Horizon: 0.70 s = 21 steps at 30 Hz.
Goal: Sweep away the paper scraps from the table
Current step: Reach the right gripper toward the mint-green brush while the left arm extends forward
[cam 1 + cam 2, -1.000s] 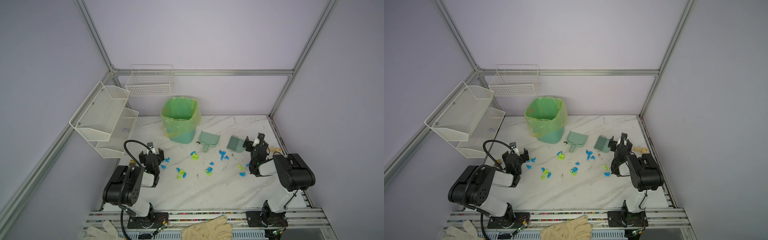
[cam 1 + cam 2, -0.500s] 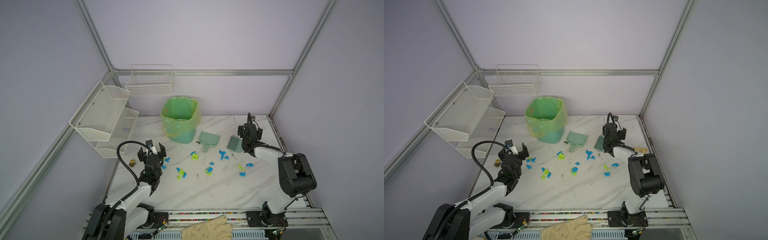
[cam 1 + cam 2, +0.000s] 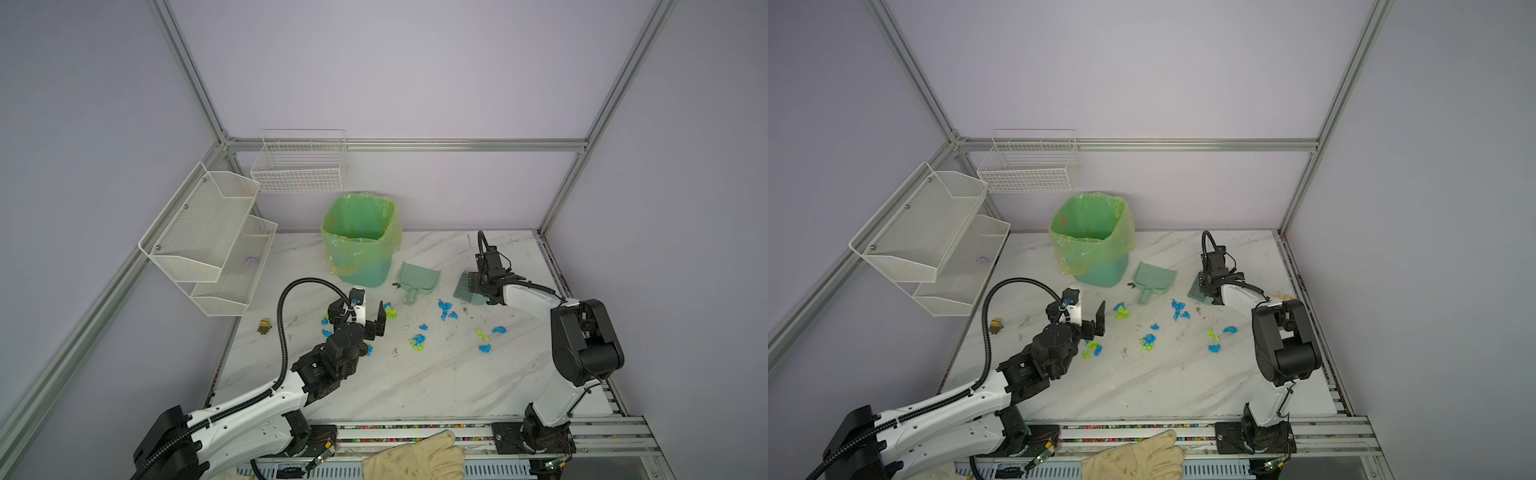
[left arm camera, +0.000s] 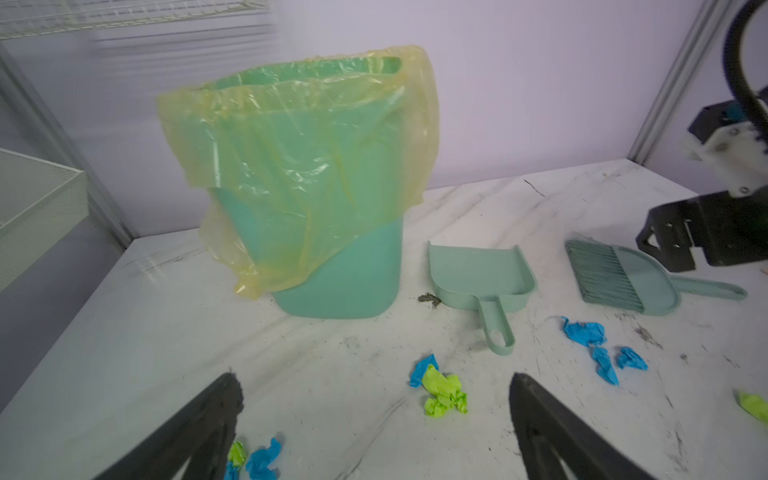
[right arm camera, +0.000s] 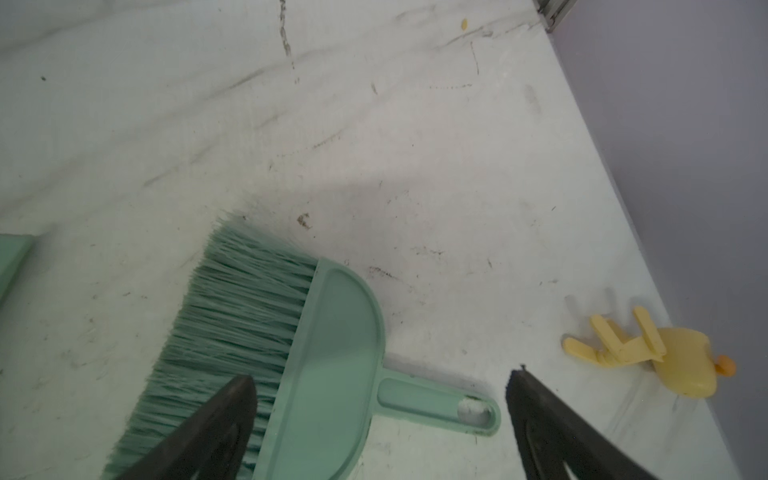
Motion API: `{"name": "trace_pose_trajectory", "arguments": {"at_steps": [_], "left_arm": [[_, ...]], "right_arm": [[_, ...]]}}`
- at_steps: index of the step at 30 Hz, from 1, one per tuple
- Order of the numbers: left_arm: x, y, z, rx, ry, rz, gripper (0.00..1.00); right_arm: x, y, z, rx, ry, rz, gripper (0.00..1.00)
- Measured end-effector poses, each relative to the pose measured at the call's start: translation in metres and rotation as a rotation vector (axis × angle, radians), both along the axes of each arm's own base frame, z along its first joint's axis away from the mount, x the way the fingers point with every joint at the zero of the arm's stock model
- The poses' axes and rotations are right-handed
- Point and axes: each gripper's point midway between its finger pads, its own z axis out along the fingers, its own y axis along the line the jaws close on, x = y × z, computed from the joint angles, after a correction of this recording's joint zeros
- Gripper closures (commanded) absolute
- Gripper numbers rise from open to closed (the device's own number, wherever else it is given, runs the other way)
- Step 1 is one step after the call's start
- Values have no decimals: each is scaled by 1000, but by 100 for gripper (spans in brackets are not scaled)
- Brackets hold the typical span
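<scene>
Left pincer (image 3: 357, 318) spread wide and holding nothing in both top views. It has pushed forward from its tucked spot by the base and now hangs over the near-left paper scraps (image 3: 446, 309), aimed at the dustpan (image 3: 417, 280). Right pincer (image 3: 478, 286) is also released. It was already out by the hand brush (image 3: 467, 289) at the far right of the table (image 3: 415, 386) and has only turned and dipped a little over it. Scraps, dustpan, brush and the lined green bin (image 3: 361, 249) lie where they did a second ago, blue and lime wads strewn across mid-table, so no sweeping has begun. My read is that both arms are only reaching for tools. A small yellow toy figure (image 3: 264, 326) sits at the left edge and a work glove (image 3: 415, 459) on the front rail. Left wrist view: pincer (image 4: 376, 390) jaws apart and empty, with a blue-and-lime wad (image 4: 440, 390) between them on the table. The dustpan (image 4: 478, 278) lies beyond, handle toward the camera and just beside the bin (image 4: 316, 199). Right wrist view: pincer (image 5: 381, 382) open astride the brush (image 5: 332, 353), one finger over the bristles, the other past the handle end. Can't tell if it touches. A yellow plastic toy (image 5: 681, 365) lies near the table edge. No brand, label or writing is legible in any view.
</scene>
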Motion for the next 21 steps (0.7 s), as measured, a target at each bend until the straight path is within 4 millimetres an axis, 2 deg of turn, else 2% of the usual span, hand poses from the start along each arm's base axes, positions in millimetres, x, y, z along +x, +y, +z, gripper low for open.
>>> {"name": "trace_pose_trajectory", "arguments": {"at_steps": [5, 9, 13, 21], "left_arm": [[-20, -35, -30, 50, 80, -102, 0], [-23, -50, -37, 53, 113, -124, 0], [-22, -57, -34, 30, 122, -130, 0], [-23, -59, -35, 13, 134, -134, 1]], "right_arm": [[-11, 20, -16, 28, 68, 54, 3], [-15, 35, -20, 64, 89, 98, 3], [-13, 40, -26, 76, 111, 109, 3], [1, 41, -45, 47, 150, 96, 4]]}}
